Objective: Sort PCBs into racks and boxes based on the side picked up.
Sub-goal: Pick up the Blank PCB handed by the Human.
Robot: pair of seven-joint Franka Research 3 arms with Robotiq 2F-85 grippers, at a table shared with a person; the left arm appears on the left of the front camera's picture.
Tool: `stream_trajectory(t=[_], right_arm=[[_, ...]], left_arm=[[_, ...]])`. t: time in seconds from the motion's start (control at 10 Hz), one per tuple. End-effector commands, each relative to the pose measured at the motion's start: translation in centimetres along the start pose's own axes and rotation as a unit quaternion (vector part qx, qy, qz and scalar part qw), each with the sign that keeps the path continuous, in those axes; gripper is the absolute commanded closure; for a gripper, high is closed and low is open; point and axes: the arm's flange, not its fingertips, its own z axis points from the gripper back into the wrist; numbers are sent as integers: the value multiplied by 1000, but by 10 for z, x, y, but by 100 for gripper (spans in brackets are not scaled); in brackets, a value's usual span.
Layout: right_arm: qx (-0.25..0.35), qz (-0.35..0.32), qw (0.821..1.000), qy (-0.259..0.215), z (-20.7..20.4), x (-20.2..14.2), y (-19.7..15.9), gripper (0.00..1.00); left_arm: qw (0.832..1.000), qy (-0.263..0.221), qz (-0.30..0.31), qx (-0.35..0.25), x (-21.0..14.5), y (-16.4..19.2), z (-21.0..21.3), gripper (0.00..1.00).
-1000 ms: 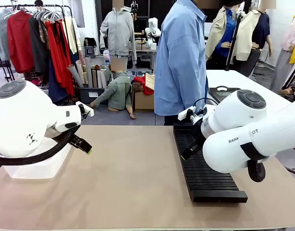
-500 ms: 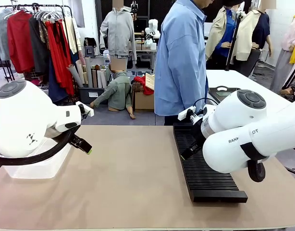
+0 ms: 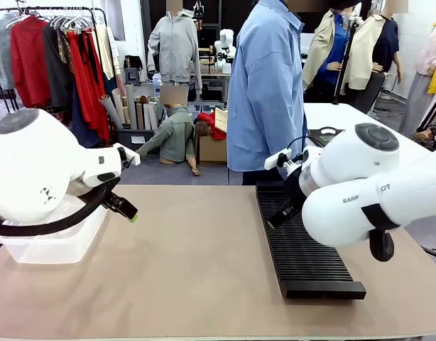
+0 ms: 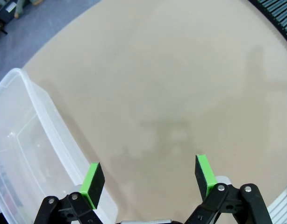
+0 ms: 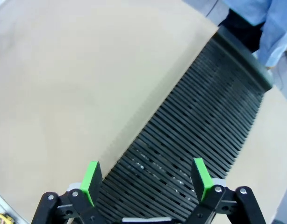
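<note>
The table (image 3: 189,270) is holding a clear box (image 3: 58,245) at its left edge and a black rack (image 3: 303,249) near its right. The left gripper (image 4: 148,179) and right gripper (image 5: 146,179) are hanging wide open.

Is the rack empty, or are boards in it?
Empty, as far as it shows: every visible slot of the rack is bare black, in front and right wrist views alike.

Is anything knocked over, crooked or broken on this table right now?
Nothing stands out. The black rack lies flat on the table, the clear tub sits upright, and the left gripper and right gripper hang open, holding nothing.
</note>
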Motion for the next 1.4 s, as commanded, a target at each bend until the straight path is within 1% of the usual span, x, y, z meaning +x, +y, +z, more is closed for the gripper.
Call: stream_trajectory(t=[0.0, 0.1, 0.2, 0.4, 0.6, 0.7, 0.8, 0.9, 1.0, 1.1, 1.3], right_arm=[[6, 5, 1000, 4, 28, 18, -13, 0], [26, 0, 1000, 7, 34, 25, -20, 0], [60, -9, 998, 15, 43, 34, -30, 0], [85, -22, 996, 15, 69, 52, -48, 0], [139, -60, 988, 34, 89, 66, -72, 0], [160, -97, 982, 26, 99, 66, -86, 0], [197, -132, 971, 6, 111, 61, -102, 0], [248, -162, 955, -24, 123, 52, -121, 0], [314, -187, 928, -64, 132, 41, -144, 0], [371, -199, 902, -94, 137, 28, -164, 0], [446, -212, 860, -132, 137, 2, -202, 0]], left_arm=[[1000, 9, 5, -7, 17, 10, 21, 0], [1000, 15, 7, -18, 24, 16, 27, 0], [999, 25, 14, -33, 37, 26, 40, 0], [998, 24, 25, -54, 60, 51, 74, 0], [991, 47, 35, -121, 69, 78, 95, 0], [986, 54, 48, -151, 69, 91, 98, 0], [977, 39, 59, -200, 64, 106, 100, 0], [963, 17, 71, -260, 56, 121, 103, 0], [948, -7, 90, -305, 44, 137, 104, 0], [935, -25, 111, -336, 32, 153, 105, 0], [907, -74, 165, -381, 2, 188, 110, 0]])
